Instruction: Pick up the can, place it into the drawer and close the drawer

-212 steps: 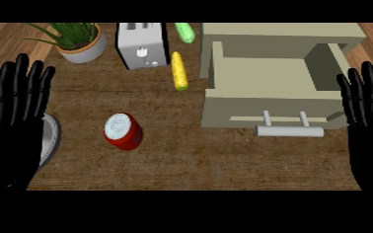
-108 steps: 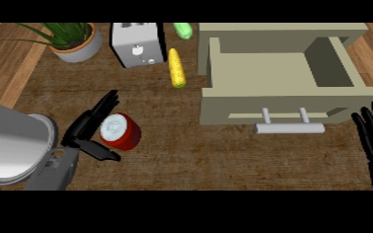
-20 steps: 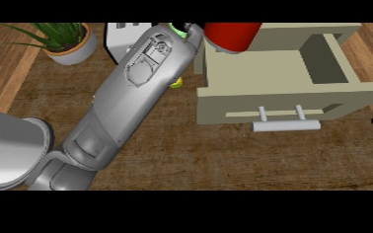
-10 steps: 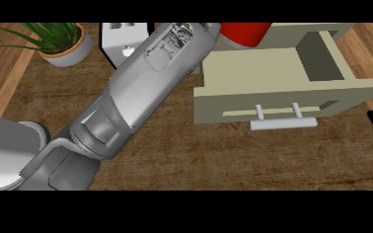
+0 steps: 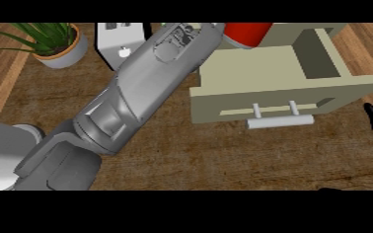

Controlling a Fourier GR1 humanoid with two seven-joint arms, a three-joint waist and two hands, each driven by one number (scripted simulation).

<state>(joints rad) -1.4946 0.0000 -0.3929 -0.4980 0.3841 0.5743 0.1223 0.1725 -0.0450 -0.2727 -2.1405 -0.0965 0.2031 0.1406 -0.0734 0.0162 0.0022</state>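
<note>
The red can (image 5: 247,33) hangs at the picture's top edge, above the back left corner of the open beige drawer (image 5: 271,68). My left forearm (image 5: 149,86) stretches diagonally from the lower left up to the can. Its wrist ends right beside the can, and the hand itself is hidden behind wrist and can. The drawer's front (image 5: 277,103) with its pale bar handle (image 5: 280,121) faces me. Only a black sliver of my right hand (image 5: 368,112) shows at the right edge, level with the drawer front.
A white toaster (image 5: 122,43) stands left of the forearm at the back. A potted plant (image 5: 56,44) stands at the far left. A grey rounded shape (image 5: 18,145) sits at the lower left edge. Brown countertop lies in front of the drawer.
The can, once standing on the counter, has been lifted by my left hand. Over the last second it moved right, above the drawer. The drawer stays open.
</note>
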